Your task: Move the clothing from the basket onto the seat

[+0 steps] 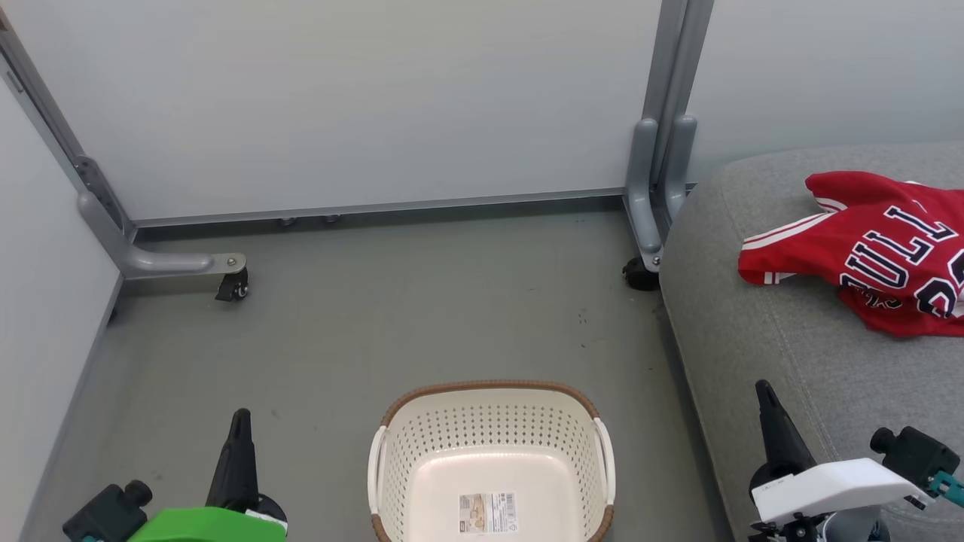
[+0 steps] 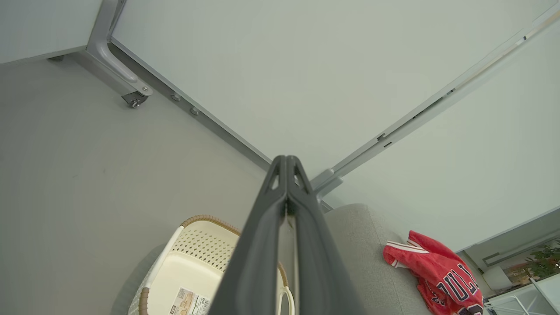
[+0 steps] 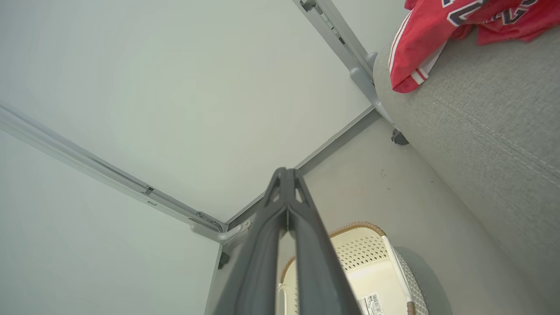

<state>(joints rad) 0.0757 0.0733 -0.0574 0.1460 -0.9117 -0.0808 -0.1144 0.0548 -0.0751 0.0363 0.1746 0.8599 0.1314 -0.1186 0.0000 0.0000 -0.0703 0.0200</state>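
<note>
clothing (image 1: pixel 866 248): red jersey fabric, white stripe trim, white dark-outlined block letters. Lies crumpled on the seat (image 1: pixel 753 339), ahead and to the right of the right gripper (image 3: pixel 286 173), well clear of its fingers.
seat: grey fabric cushion with a rounded edge and a stitched seam, running along the right side of the right gripper.
basket (image 1: pixel 489 429): cream, perforated, brown woven-look rim, white side handles. Stands on the floor (image 1: pixel 376 324) between the two grippers, touching neither. Barcode sticker (image 1: pixel 488 513) on its bare inner bottom.
left gripper (image 2: pixel 286 162): fingers pressed together, nothing between them, tips aimed at the partition panels (image 1: pixel 339 105).
right gripper: fingers pressed together, nothing between them.
cut off: head view's right edge crops the jersey and its lettering; its bottom edge crops the basket's near end.
hidden: in both wrist views the fingers cover part of the basket.
unclear: can't tell whether the heap is one garment or several.
</note>
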